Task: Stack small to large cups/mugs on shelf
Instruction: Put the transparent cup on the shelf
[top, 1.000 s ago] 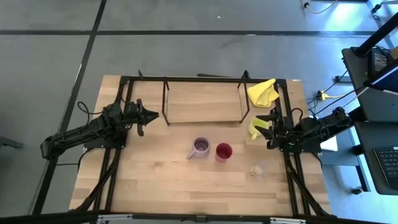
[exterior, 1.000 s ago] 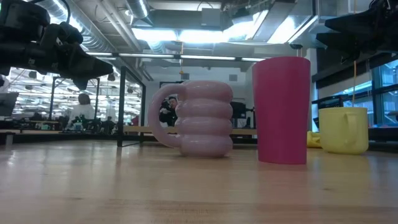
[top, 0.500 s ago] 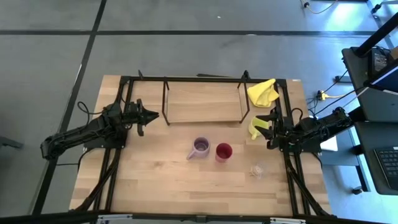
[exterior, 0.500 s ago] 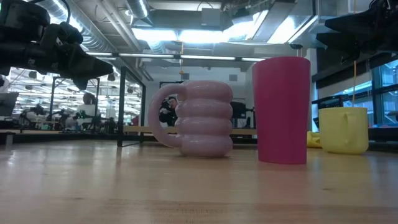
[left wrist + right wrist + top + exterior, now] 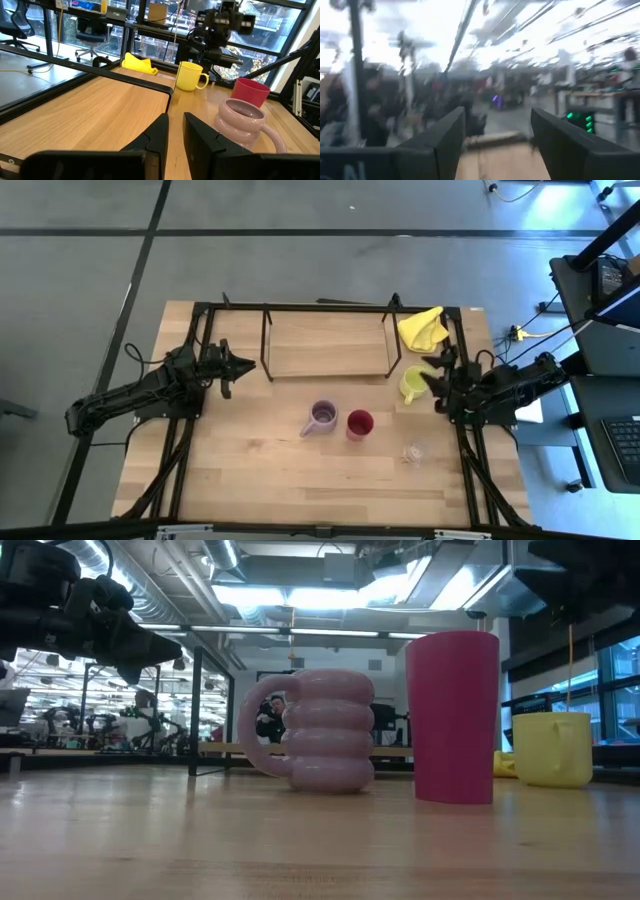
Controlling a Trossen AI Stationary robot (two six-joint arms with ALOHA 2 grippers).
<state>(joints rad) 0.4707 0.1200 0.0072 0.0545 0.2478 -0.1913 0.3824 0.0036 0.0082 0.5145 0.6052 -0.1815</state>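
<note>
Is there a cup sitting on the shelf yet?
No, the shelf board is bare in the high view; the lilac mug, red cup and yellow-green mug stand on the table.

Pale lilac ribbed mug [image 5: 323, 418] sits just left of dark red cup [image 5: 359, 424], mid-table; low black-rod wood-board shelf [image 5: 328, 346] behind; yellow-green mug [image 5: 412, 383] at shelf's right.

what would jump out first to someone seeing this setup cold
Probably the dark red cup and the pale lilac mug, standing side by side mid-table in front of the shelf, whose board carries no cups. Next, the yellow-green mug at the shelf's right end, with the open right gripper right beside it and the yellow cloth behind. The left gripper waits by the shelf's left end.
</note>
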